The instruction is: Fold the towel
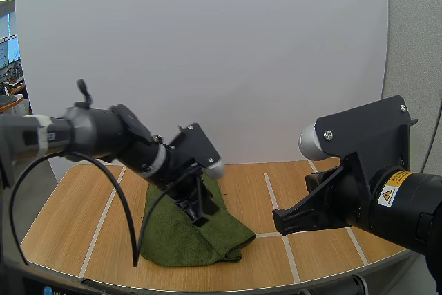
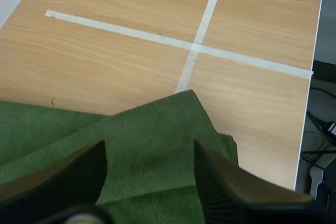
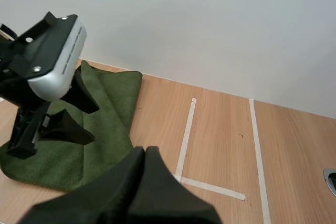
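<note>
- Closest to the lens, the right gripper (image 1: 282,223) is hanging well to the right of the towel (image 1: 207,240). Its fingers are lying pressed together in one dark wedge and are carrying nothing.
- Position of the work: the green towel is lying on the wooden table (image 1: 62,226), gathered into layers. An upper layer is running out to a pointed corner just beside a crossing of pale tape lines (image 2: 195,46).
- Over the middle of the towel, the left gripper (image 1: 198,213) is standing with its fingers spread partly apart and pointing down at the cloth. Nothing is sitting between them. Whether the tips are touching the cloth cannot be told.
- Pose: the left arm is reaching forward and steeply down onto the towel. The right arm is holding off the towel, pointing toward its right-hand edge.
- Judgement on the step: folding is looking partly done. One layer is already lying over another, but the edges are sitting uneven and the towel's right-hand edge is bulging.
- Judgement on the next move: it is calling for the left gripper to close on a free edge or corner of the top layer and carry it across, or else to press the layers flat. The right gripper is needing to open before it can assist.
</note>
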Robot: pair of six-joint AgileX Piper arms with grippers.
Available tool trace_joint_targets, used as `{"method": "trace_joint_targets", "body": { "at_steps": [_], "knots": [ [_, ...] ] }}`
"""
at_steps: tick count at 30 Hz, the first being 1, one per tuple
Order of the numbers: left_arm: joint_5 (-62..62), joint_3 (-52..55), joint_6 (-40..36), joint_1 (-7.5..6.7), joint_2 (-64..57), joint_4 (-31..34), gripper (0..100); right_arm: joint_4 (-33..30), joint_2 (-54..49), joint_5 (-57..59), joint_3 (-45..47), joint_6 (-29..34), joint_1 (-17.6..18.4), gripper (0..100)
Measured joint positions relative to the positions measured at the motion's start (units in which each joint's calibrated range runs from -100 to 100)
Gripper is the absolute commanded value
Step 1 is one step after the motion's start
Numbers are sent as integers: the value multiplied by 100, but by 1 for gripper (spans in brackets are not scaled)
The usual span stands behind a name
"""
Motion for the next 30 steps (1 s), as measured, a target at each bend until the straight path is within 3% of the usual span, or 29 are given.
{"method": "trace_joint_targets", "body": {
  "at_steps": [2,8,11,25,30],
  "knots": [
    [-575,0,-207,-279,311,83,90,0,0,0,0,0,0,0],
    [-927,0,-286,-549,685,110,91,0,0,0,0,0,0,0],
    [-1729,0,-314,-963,1203,146,91,0,0,0,0,0,0,0],
    [-2814,0,-259,-1193,2027,154,91,-12,0,0,0,0,-8,0],
    [-3077,0,-249,-1358,2278,118,91,-12,0,0,0,0,-8,0]
  ]
}}
